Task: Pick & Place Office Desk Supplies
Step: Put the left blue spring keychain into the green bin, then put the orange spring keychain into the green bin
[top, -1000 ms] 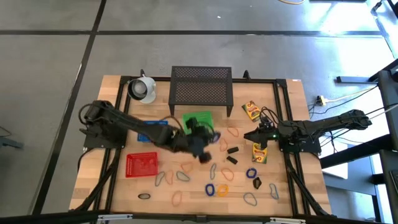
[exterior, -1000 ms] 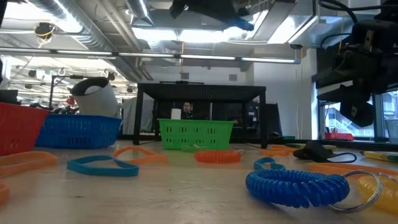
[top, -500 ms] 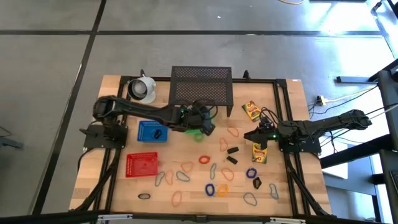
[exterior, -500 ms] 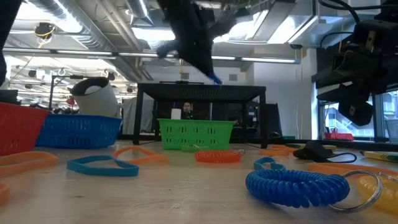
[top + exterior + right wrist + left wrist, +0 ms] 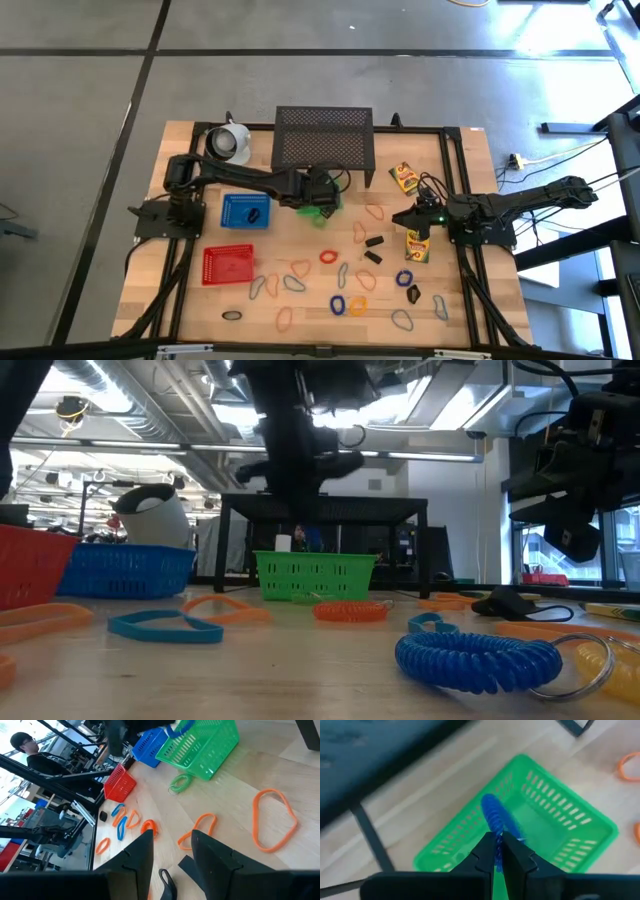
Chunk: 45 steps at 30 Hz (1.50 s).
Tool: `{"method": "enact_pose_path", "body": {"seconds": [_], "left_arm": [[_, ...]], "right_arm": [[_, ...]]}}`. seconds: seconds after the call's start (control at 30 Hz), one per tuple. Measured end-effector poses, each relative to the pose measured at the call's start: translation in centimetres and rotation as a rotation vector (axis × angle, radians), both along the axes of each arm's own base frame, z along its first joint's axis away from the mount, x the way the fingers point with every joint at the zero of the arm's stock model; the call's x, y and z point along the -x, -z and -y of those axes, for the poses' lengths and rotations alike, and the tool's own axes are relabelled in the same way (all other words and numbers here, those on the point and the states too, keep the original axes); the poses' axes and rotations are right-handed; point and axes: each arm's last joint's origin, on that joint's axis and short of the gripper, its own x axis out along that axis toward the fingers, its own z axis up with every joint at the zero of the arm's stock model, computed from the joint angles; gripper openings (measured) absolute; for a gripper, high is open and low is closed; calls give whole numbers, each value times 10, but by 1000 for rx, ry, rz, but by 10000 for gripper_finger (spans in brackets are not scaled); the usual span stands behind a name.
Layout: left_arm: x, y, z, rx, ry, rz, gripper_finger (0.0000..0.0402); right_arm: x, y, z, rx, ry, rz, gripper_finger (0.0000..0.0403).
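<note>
Left pincer (image 5: 497,851) moved over green basket (image 5: 555,820), pinching blue coil (image 5: 495,815).

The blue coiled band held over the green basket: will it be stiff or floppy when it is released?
Probably springy, not rigid: the blue coiled band curves away from the left hand. It looks light, so it may bounce inside the green basket.

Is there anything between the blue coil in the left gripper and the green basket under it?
Nothing visible. The left gripper is shut on the blue coil directly above the open green basket; its floor shows bare in the left wrist view.
</note>
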Motion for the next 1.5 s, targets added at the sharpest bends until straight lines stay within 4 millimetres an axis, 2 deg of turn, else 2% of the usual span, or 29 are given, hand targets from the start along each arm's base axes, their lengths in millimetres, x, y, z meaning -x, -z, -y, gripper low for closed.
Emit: {"method": "enact_pose_path", "body": {"seconds": [0.23,0.57,1.03,1.23,1.5], "left_arm": [[-4,26,1,23,-3,-84,15],[-5,32,2,52,5,-103,20],[-2,30,4,108,17,-124,120],[4,10,8,155,40,-93,149],[15,-53,35,149,140,86,152]], "right_arm": [[0,0,0,-1,0,0,136],[0,0,0,-1,0,0,136],[0,0,0,-1,0,0,136],[0,0,0,-1,0,1,136],[0,0,0,-1,-2,0,136]]}}
